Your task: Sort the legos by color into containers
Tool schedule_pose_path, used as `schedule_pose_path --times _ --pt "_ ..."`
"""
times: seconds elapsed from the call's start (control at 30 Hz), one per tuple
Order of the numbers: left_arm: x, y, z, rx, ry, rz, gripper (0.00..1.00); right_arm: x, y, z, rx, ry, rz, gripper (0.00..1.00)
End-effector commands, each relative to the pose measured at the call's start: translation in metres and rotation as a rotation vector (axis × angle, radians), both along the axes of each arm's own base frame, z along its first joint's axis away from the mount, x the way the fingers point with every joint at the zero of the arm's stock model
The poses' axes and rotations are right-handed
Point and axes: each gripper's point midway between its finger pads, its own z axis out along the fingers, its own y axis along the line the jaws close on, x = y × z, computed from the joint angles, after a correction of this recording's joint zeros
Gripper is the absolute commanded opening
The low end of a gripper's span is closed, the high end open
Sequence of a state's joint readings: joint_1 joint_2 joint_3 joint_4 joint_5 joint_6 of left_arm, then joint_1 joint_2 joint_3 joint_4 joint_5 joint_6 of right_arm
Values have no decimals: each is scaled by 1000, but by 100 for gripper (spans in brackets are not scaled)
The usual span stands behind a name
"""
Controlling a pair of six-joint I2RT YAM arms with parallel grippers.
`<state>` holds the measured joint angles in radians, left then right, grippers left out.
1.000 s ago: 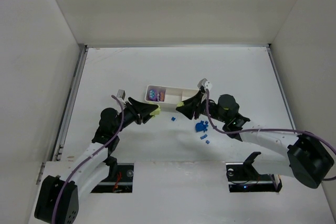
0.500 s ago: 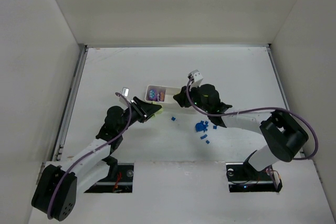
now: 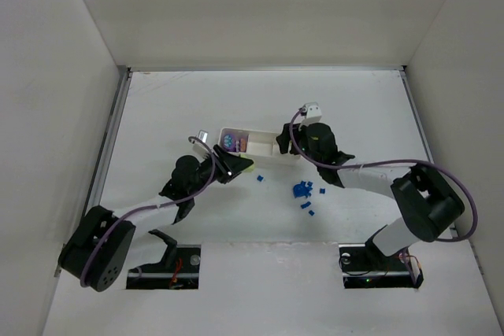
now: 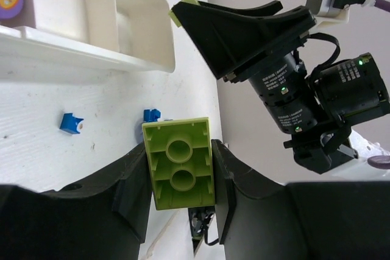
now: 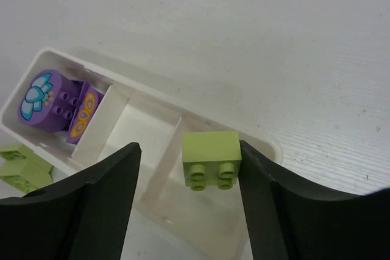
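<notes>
The white tray (image 3: 260, 138) lies mid-table with purple legos (image 5: 52, 98) in its left compartment. My right gripper (image 5: 189, 150) hangs open over the tray's right compartment (image 5: 201, 211). A yellow-green lego (image 5: 211, 159) touches its right finger, and a wide gap separates it from the left finger. My left gripper (image 4: 180, 150) is shut on a second yellow-green lego (image 4: 180, 164), just in front of the tray's near wall (image 4: 91, 53). In the top view this gripper (image 3: 240, 167) is at the tray's front left. Small blue legos (image 3: 300, 190) lie on the table right of it.
One blue lego (image 3: 258, 179) lies apart, in front of the tray. It and part of the blue group (image 4: 71, 122) show just below the tray in the left wrist view. White walls enclose the table on three sides. Both arms reach in close together near the tray.
My right gripper has swung over the tray's right end and its jaws have opened off the yellow-green lego. My left arm has carried its lego rightward, toward the tray.
</notes>
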<state>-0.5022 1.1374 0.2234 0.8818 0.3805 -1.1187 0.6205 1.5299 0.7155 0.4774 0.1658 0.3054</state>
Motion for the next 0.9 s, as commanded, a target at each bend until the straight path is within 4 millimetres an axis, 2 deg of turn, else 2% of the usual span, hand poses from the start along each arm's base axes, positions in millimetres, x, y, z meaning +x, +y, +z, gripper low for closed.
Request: schedule_pose_path --times 0.0,0.1,0.2,0.27,0.43,0.57,0.67,0.73,0.8,0.87 --pt "13 -14 53 -125 -122 -13 14 -3 -5 17 12 -42 -18 73" --pt "17 -18 53 -164 -60 -15 13 -11 -5 34 30 -74 9 74" --pt "20 -18 56 -199 -29 -12 13 -37 10 52 70 -95 119 73" --pt "21 -17 60 -219 -31 -6 13 -45 14 57 79 -110 160 73" --pt "22 -11 65 -233 -33 12 13 -37 7 58 67 -120 104 71" --pt "22 -9 63 -232 -27 22 13 -19 -4 53 54 -104 35 68" --pt "21 -11 65 -236 -29 14 13 -21 -3 48 58 -90 36 63" --pt "20 -13 69 -242 -34 4 14 -30 1 54 86 -97 64 56" --pt "20 -14 74 -258 -28 -4 14 -58 22 66 126 -120 199 53" --pt "20 -15 76 -278 -4 -16 15 -90 44 83 169 -177 367 57"
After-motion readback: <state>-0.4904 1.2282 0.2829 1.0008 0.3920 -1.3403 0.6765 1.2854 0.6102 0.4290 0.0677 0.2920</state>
